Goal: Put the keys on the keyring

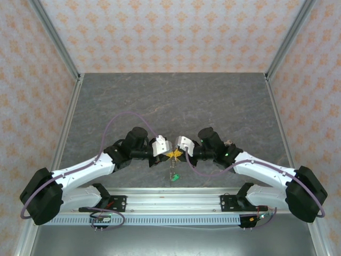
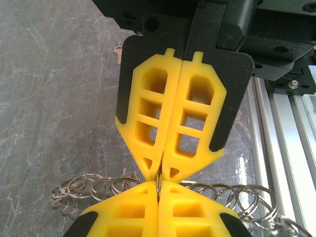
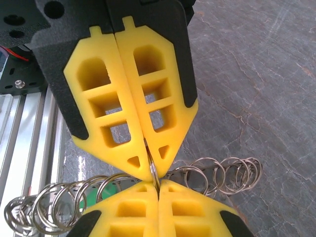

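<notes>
My two grippers meet tip to tip well above the grey table [image 1: 176, 101], near its front edge. The keyring [image 2: 89, 187] is a chain of thin silver rings strung left and right under the yellow fingertips. The left gripper [image 2: 159, 184] is shut on one upright ring of it. The right gripper [image 3: 157, 182] is shut on the same part of the keyring [image 3: 222, 173] from the opposite side. From above, the left gripper [image 1: 169, 154] and right gripper [image 1: 177, 154] touch, and the keyring trails toward a green-headed key [image 1: 173, 177]. That key's green head [image 3: 92, 196] shows behind the rings. A small silver key [image 2: 118, 52] lies on the table.
An aluminium rail [image 1: 176, 202] runs along the near edge, right beside the grippers. Purple cables [image 1: 114, 125] loop over both arms. Patterned walls and metal posts [image 1: 56, 40] enclose the table on three sides.
</notes>
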Robot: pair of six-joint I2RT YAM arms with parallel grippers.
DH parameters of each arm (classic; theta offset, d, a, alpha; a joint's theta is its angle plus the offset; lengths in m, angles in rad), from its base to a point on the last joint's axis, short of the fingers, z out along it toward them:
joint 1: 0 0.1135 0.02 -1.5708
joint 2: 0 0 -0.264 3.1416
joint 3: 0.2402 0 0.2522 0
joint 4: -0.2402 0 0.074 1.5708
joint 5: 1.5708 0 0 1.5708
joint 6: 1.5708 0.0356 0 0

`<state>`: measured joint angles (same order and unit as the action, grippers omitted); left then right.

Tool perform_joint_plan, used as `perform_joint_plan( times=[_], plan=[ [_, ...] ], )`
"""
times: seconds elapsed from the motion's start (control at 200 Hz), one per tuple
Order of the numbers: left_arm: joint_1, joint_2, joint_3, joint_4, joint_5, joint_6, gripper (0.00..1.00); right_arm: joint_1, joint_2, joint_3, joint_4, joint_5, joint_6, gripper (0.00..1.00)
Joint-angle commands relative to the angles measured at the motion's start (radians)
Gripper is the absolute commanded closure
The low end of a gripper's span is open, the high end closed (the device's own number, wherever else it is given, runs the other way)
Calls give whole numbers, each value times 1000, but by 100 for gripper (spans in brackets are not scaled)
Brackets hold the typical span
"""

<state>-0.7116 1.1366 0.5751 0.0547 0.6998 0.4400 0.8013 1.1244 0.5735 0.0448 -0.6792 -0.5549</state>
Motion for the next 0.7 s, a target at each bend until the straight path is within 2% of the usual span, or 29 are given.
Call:
perform_joint_plan(
  times=[0.0,0.165,0.3,0.696],
  plan=[
    [-2,-5,5,-17,-11,1,100,1,-29,16,124,-13,3,100],
    [0,-60,-67,138,-20,-67,100,1,-39,-19,125,5,17,92],
    [0,-74,-81,181,1,-96,100,0,-31,-62,171,4,49,87],
    [0,-76,-89,249,34,-135,100,-1,-10,-119,248,2,85,86]
  ],
)
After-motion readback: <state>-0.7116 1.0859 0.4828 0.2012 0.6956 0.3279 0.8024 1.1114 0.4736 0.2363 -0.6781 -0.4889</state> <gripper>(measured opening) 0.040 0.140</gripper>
